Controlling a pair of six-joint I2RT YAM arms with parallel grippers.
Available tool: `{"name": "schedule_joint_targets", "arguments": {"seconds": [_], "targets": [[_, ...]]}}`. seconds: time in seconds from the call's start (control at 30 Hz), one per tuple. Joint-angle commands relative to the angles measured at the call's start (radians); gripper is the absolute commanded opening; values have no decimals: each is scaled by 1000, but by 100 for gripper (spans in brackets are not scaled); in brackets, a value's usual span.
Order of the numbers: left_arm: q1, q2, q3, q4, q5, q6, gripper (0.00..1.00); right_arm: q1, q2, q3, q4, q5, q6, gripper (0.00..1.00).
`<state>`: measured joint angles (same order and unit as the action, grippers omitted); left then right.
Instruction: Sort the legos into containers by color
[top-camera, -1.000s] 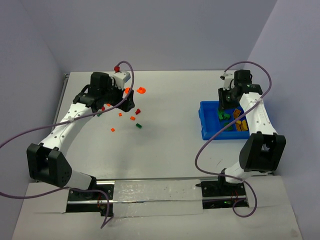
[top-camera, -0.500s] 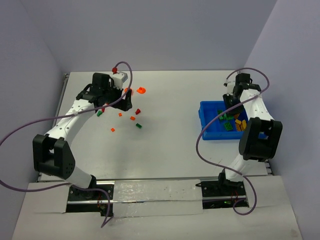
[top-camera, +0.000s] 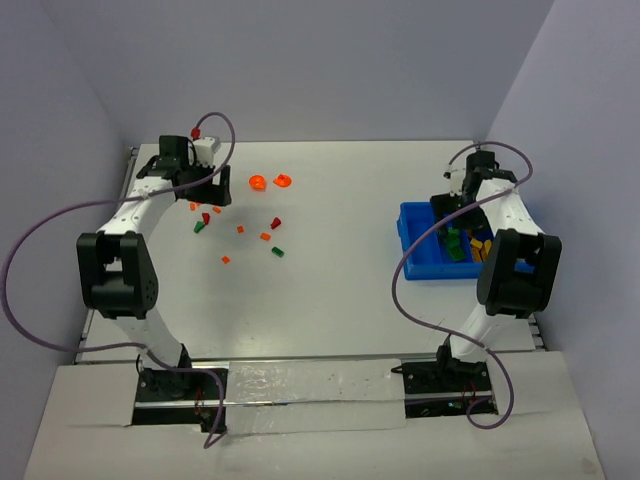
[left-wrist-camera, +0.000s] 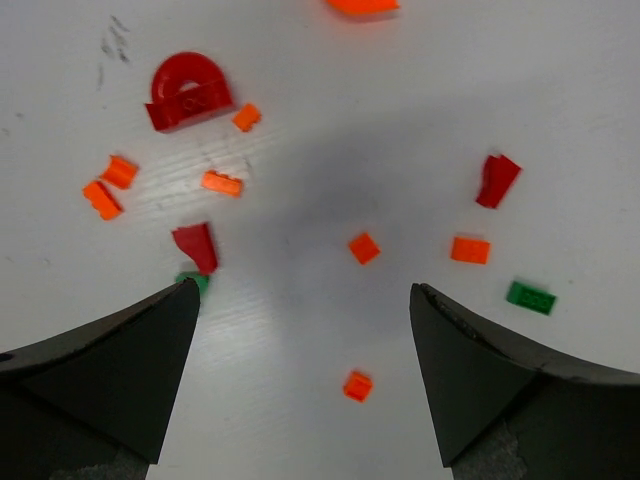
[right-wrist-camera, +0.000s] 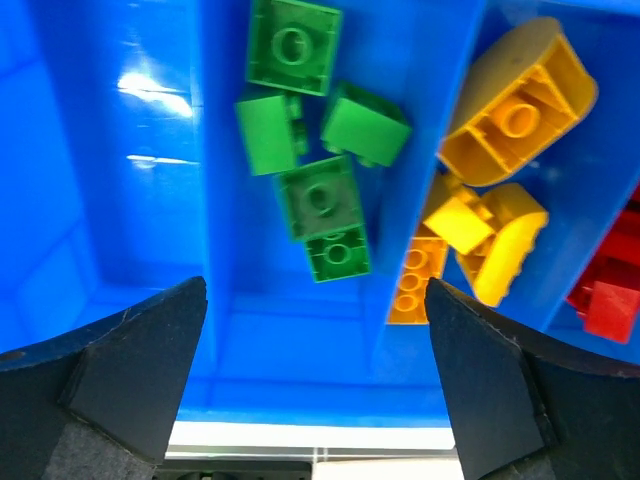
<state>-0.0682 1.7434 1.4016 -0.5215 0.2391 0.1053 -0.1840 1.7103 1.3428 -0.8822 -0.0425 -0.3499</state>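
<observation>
1. Our left gripper (left-wrist-camera: 302, 292) hangs over the far-left part of the table (top-camera: 340, 290), jaws spread wide and nothing between them.
2. Our right gripper (right-wrist-camera: 315, 290) is released too, wide and empty, above the blue bin (right-wrist-camera: 90, 220) at the right of the table.
3. Below the left jaws the loose legos (top-camera: 240, 225) lie scattered, some of them touching. A small orange brick (left-wrist-camera: 363, 247) sits about midway between the fingers. A red wedge (left-wrist-camera: 197, 245) lies just beside the left finger, with a green piece (left-wrist-camera: 196, 281) partly hidden under that fingertip.
4. Further out we see a green plate (left-wrist-camera: 530, 297) and a red arch (left-wrist-camera: 188, 92).
5. In the bin, green bricks (right-wrist-camera: 320, 195) share one compartment and yellow bricks (right-wrist-camera: 505, 110) fill the next one. Red bricks (right-wrist-camera: 608, 305) show at the edge of the wrist view.
6. We judge these pieces to be very light, stiff and smooth. A pinch that lands off-centre would likely flick one away rather than hurt it.
7. We would take the orange brick across its two flat, parallel sides, fingertips low to the table. On the wedges we would avoid the sloped face.
</observation>
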Motion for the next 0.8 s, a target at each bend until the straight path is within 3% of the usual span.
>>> {"name": "schedule_joint_targets", "arguments": {"seconds": [0.0, 0.3, 0.5, 0.77], "targets": [[80, 135, 171, 7, 39, 93, 90, 38, -69, 59, -44, -69, 32, 100], [124, 382, 365, 48, 119, 256, 61, 121, -109, 116, -84, -128, 86, 100], [146, 467, 421, 56, 275, 334, 60, 124, -105, 132, -107, -134, 87, 100], [153, 569, 513, 9, 367, 347, 62, 124, -84, 144, -120, -148, 88, 100]]}}
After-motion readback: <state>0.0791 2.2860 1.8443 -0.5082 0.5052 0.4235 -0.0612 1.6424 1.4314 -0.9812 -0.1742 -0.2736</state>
